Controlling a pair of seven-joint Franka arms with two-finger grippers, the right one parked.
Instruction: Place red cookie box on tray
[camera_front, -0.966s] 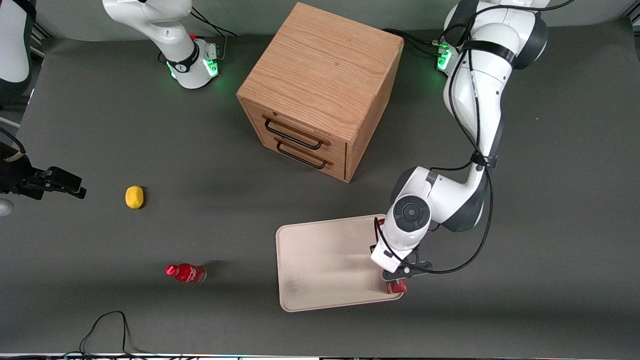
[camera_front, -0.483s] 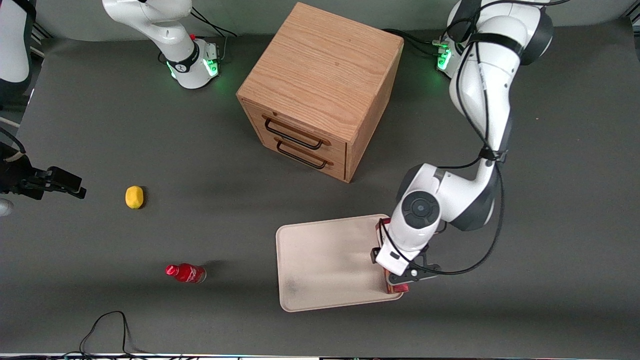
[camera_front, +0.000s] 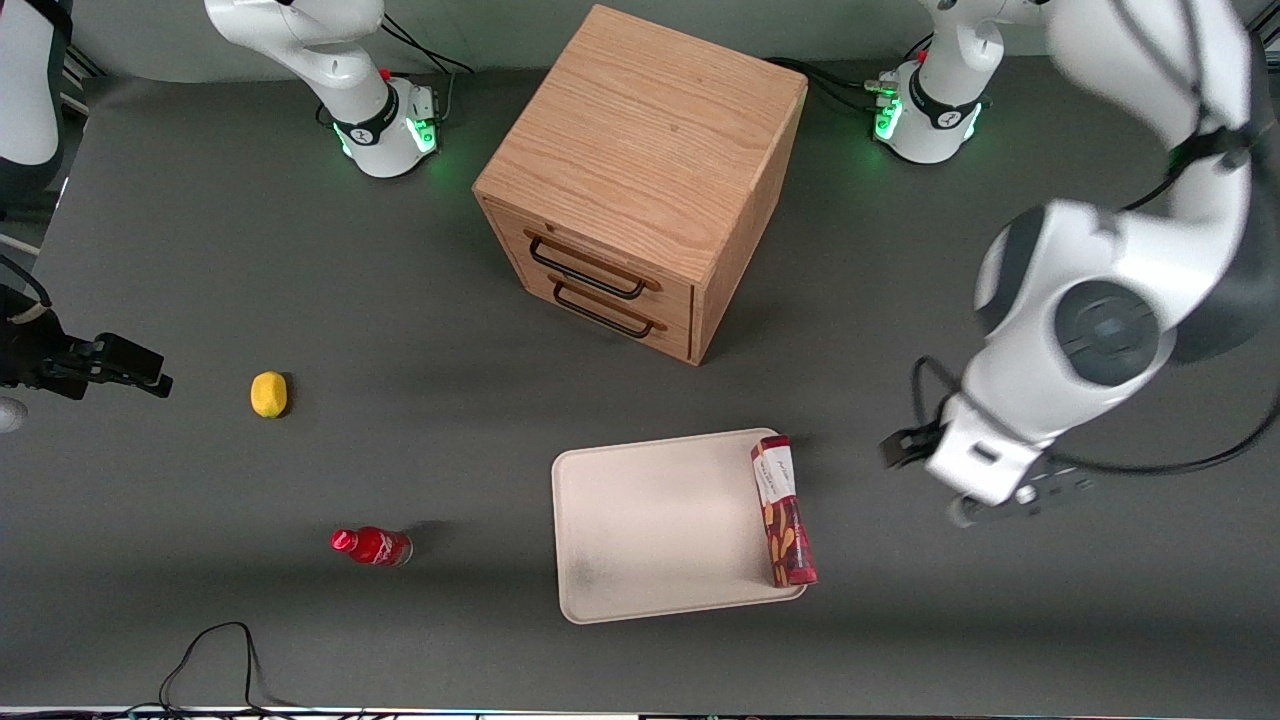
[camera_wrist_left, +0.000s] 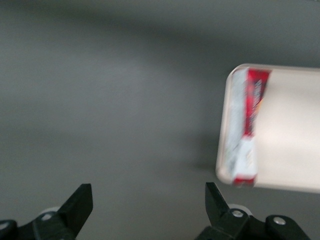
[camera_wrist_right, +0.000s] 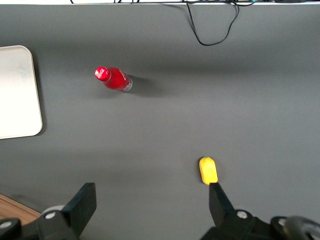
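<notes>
The red cookie box (camera_front: 783, 509) lies flat on the cream tray (camera_front: 650, 525), along the tray's short edge toward the working arm's end, white end pointing to the drawer cabinet. In the left wrist view the box (camera_wrist_left: 247, 127) lies on the tray (camera_wrist_left: 290, 125) along its rim. My left gripper (camera_front: 985, 505) is raised above bare table beside the tray, toward the working arm's end, apart from the box. Its fingers (camera_wrist_left: 80, 205) stand wide open with nothing between them.
A wooden two-drawer cabinet (camera_front: 640, 180) stands farther from the front camera than the tray. A small red bottle (camera_front: 372, 546) and a yellow lemon (camera_front: 268, 393) lie toward the parked arm's end. A black cable (camera_front: 210, 650) loops at the table's near edge.
The gripper has let go of the cookie box, risen and swung away from the tray toward the working arm's end. The box now lies uncovered on the tray.
</notes>
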